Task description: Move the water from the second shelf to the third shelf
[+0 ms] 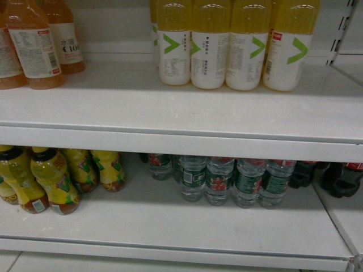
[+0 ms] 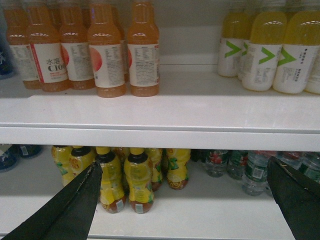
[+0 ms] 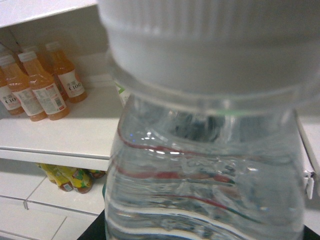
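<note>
Right wrist view: one water bottle (image 3: pixel 210 165) fills frame, grip state unclear. Left gripper (image 2: pixel 182 200) spread apart, empty; four yellow bottles (image 2: pixel 280 55) above right.

Left gripper (image 2: pixel 185 200): two matte black fingers (image 2: pixel 70 210), each a flat wedge tapering to a blunt tip, faint pale wear along inner edges. No cables, screws or markings visible. Right gripper: only dark slivers show.
</note>
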{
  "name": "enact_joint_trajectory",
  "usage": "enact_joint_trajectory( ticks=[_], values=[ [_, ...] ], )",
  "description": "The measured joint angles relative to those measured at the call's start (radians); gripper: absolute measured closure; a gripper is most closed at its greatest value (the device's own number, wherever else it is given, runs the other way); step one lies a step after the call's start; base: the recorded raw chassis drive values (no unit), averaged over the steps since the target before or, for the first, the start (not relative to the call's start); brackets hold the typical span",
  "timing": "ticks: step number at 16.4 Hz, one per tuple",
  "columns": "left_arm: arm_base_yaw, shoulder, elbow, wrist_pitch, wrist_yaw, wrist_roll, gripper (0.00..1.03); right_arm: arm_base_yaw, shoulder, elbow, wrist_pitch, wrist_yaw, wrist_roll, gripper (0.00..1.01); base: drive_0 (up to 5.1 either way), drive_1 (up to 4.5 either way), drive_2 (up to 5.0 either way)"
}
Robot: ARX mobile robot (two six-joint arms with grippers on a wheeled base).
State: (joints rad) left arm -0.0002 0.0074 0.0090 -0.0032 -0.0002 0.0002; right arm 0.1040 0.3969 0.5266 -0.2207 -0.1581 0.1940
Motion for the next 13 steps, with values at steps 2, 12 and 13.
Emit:
enact_joint_trajectory(
  ticks=[2,12,13],
  values=[
    [0.0,0.0,0.0,0.0,0.0,0.0,0.05,0.0,0.0,0.0,-0.001,0.0,0.0,0.59,-4.5,2.17,2.2],
    [0.0,0.0,0.0,0.0,0.0,0.0,0.05,-0.001,0.0,0.0,-0.003,-0.001,0.0,0.59,-4.5,2.17,2.2],
    [0.0,0.0,0.0,0.0,0.0,0.0,0.05,0.0,-0.002,0.0,-0.002,-0.001,0.0,0.59,-4.6,2.19,2.2]
  ],
)
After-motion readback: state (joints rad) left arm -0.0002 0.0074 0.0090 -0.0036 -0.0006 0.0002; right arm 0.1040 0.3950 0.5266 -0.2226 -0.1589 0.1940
